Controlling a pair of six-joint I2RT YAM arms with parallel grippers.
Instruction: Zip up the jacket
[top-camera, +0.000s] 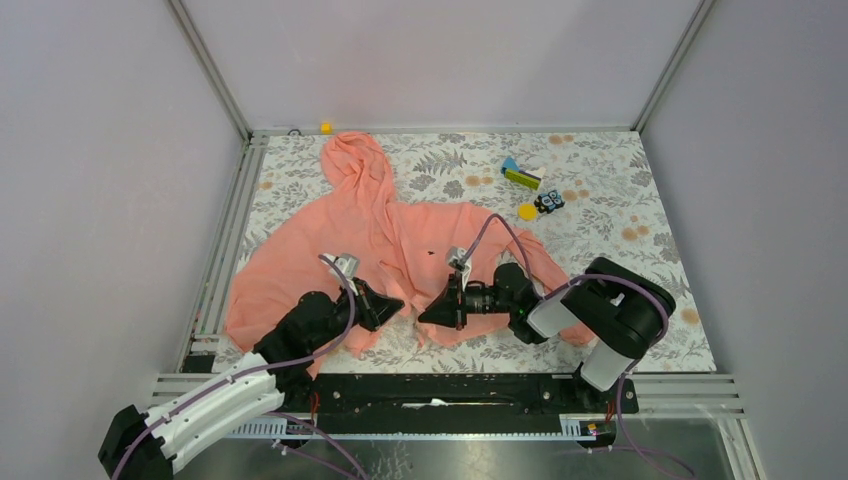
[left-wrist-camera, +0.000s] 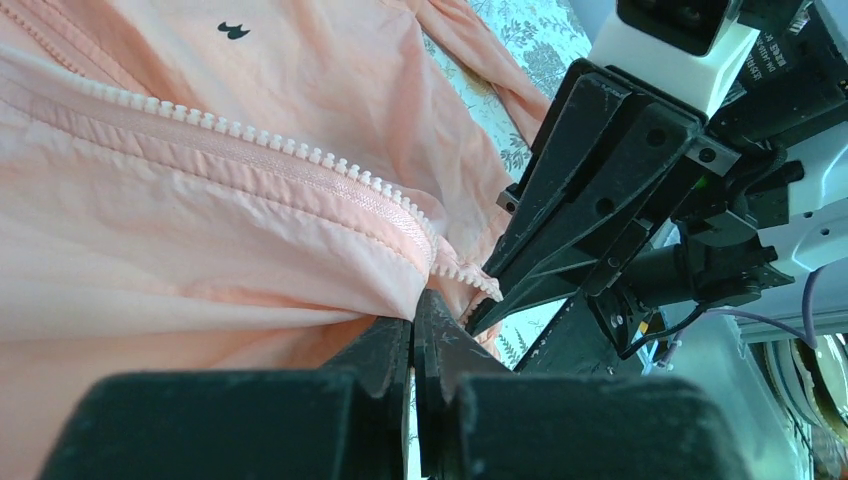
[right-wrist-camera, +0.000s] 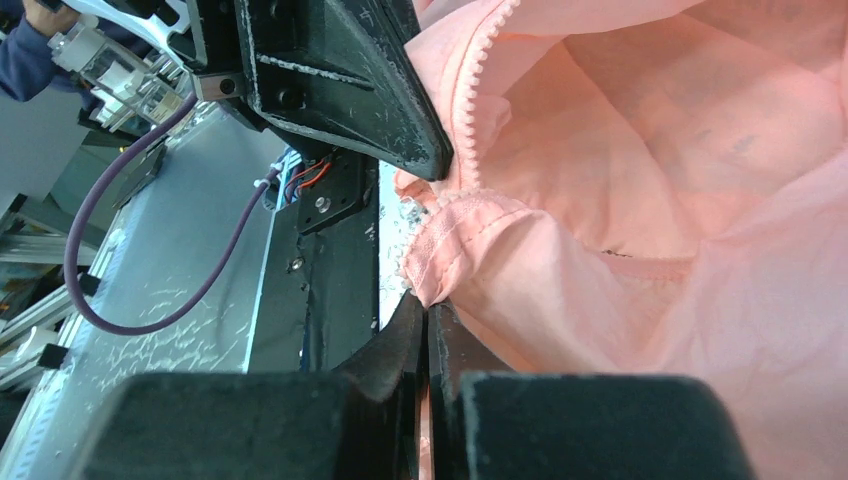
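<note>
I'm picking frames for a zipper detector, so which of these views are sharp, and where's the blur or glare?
Top external: evenly lit, the jacket sharp, shadows soft. Left wrist: zipper teeth crisp, the left gripper a dark blur up close, white housing upper right washed out. Right wrist: right gripper blurred, fabric glowing pink, teeth readable.
</note>
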